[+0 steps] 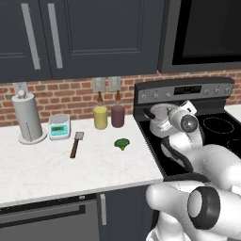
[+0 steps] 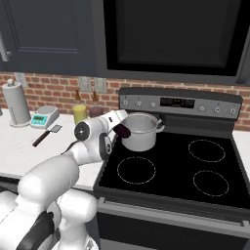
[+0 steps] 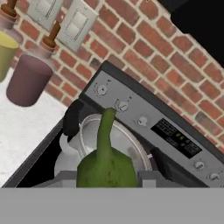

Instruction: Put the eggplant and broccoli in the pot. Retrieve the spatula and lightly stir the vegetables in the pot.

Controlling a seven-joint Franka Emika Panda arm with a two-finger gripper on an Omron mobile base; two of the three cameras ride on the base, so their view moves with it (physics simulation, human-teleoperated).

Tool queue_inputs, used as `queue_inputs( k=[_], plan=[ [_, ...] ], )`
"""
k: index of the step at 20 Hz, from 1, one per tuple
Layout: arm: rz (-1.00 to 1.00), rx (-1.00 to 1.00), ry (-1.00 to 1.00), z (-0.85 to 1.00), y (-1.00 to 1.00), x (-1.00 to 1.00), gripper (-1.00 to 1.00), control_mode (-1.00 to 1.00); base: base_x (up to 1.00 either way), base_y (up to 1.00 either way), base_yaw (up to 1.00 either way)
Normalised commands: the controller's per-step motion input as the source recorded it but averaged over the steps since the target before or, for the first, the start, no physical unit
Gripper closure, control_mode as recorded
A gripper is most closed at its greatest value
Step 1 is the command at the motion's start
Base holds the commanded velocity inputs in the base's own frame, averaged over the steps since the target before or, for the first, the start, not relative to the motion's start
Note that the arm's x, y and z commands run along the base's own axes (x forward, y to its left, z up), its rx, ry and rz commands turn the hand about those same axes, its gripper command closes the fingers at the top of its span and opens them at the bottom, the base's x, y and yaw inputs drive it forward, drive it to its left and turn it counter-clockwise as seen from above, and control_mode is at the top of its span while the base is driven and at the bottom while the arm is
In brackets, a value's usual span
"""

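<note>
- Broccoli (image 1: 122, 143) and spatula (image 1: 76, 144) lie on the worktop, well left of the jaws.
- Jaws (image 2: 121, 130) clamped on the eggplant (image 2: 123, 130), beside the pot (image 2: 141, 132) rim.
- Carry further over the mouth, then release low.

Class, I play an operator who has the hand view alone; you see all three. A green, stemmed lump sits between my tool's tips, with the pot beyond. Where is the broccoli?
Observer: The broccoli lies on the white counter, left of the stove.
Operator: Then what am I holding?
Observer: The right base view shows its dark-purple body: the eggplant, in the tool at the pot's left rim.
Operator: What else lies on that counter?
Observer: The spatula, left of the broccoli, near the scale.
</note>
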Motion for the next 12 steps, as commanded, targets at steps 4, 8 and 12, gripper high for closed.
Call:
queue_inputs(
  k=[4, 8, 12],
  plan=[
    [0.06, 0.0, -0.14, 0.0, -0.04, 0.2, 1.0, -1.0, 0.0, 0.0, 0.0],
    [0.07, 0.0, -0.09, 0.0, -0.02, 0.28, 1.0, -1.0, 0.0, 0.0, 0.0],
    [0.06, 0.0, -0.08, 0.01, -0.12, 0.4, 1.0, -1.0, 0.0, 0.0, 0.0]
  ],
)
